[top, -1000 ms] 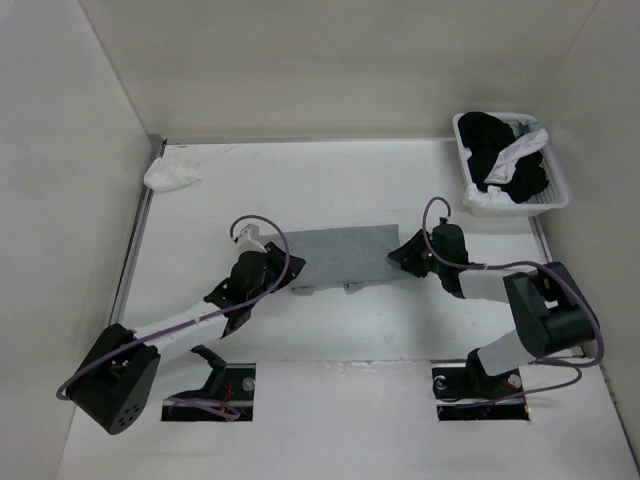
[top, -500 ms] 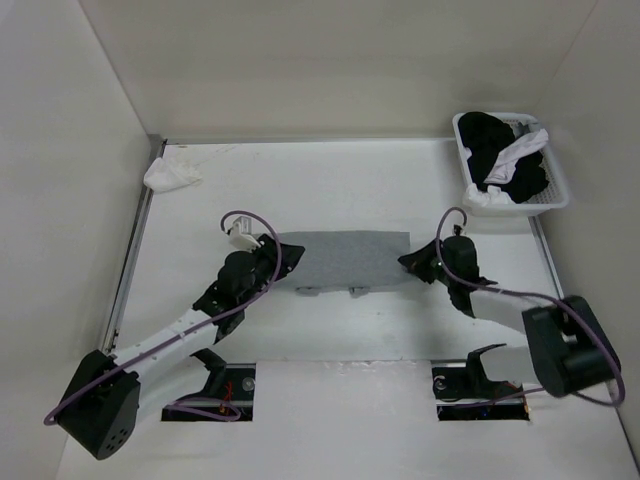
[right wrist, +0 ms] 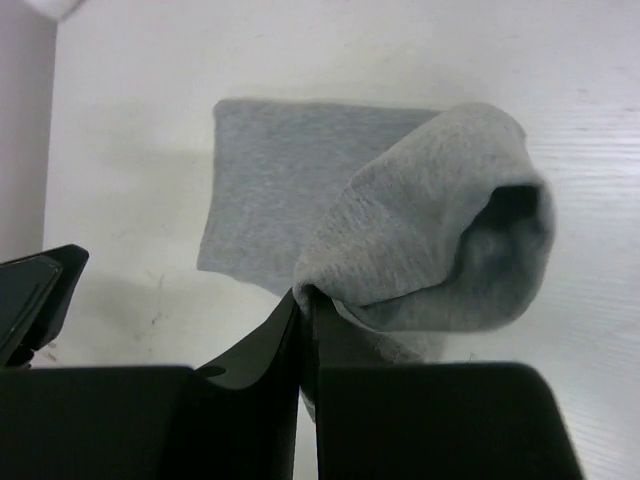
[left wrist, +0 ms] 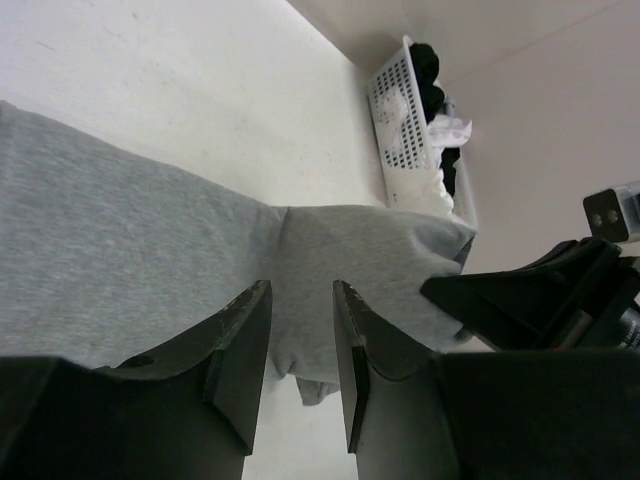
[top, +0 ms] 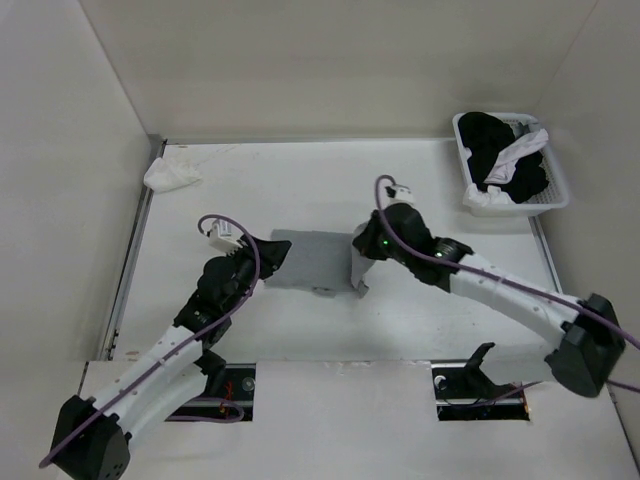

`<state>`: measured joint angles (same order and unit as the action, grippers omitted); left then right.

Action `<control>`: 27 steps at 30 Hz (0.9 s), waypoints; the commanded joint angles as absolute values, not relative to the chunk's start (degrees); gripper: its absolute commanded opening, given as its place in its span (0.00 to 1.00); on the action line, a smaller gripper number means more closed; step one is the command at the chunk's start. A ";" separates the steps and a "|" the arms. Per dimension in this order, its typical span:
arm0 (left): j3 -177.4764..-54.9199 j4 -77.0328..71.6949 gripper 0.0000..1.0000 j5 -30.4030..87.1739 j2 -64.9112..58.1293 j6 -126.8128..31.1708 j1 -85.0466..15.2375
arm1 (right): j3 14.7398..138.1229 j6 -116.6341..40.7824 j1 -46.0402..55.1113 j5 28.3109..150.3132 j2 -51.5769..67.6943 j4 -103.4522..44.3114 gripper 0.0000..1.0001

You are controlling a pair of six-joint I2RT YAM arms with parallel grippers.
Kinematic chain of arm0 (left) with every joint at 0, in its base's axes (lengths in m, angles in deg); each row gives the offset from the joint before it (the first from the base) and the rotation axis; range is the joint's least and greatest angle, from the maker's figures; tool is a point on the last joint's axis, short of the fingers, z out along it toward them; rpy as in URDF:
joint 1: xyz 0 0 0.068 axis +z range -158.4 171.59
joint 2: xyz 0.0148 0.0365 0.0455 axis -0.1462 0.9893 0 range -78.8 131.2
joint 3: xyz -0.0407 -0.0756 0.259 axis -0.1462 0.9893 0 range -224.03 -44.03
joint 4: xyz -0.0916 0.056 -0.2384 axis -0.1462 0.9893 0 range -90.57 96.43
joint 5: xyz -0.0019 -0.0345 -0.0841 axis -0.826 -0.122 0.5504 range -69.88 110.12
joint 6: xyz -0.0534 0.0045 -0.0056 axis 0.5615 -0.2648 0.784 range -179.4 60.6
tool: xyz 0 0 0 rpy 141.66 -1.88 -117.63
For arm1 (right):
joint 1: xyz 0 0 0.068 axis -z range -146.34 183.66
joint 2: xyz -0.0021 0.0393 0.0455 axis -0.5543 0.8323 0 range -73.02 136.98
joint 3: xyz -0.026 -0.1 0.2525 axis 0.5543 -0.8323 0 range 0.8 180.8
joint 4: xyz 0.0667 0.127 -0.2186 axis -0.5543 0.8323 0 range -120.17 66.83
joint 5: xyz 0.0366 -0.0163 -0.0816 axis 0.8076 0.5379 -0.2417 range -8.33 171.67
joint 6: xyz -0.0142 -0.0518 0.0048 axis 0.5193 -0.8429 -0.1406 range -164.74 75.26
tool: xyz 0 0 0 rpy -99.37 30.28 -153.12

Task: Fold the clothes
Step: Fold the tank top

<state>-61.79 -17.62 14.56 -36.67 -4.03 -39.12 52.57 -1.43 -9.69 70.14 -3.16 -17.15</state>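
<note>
So the grey top [top: 312, 262] is laid out mid-table [top: 300, 190], between the two arms, a bit left of centre. Most of it is spread flat, but its right end is lifted off the surface and curled over into a loose roll, which is seen best from the right wrist, where the open loop of knit hangs just past the fingertips. That end is clamped by the right gripper [top: 362, 250], with the jaws pressed tight together on a fold of the fabric. The left end is covered by the left gripper [top: 265, 262], tilted high over the cloth. Its fingers [left wrist: 245, 340] are kept a narrow gap apart, and grey fabric is seen through that gap. Nothing is actually pinched there, tbh. A short edge of the top is seen poking out on the near side, under the lifted part. Further out, a white basket [top: 556, 200] is parked in the far right corner, stuffed with black and white garments [top: 505, 150]. A small white cloth [top: 170, 176] is bunched up in the far left corner against the wall.
</note>
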 commanded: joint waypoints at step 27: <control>-61.61 -15.77 0.37 19.96 -30.55 -6.92 -30.23 | 76.46 -6.41 -17.19 71.20 28.83 -18.56 0.19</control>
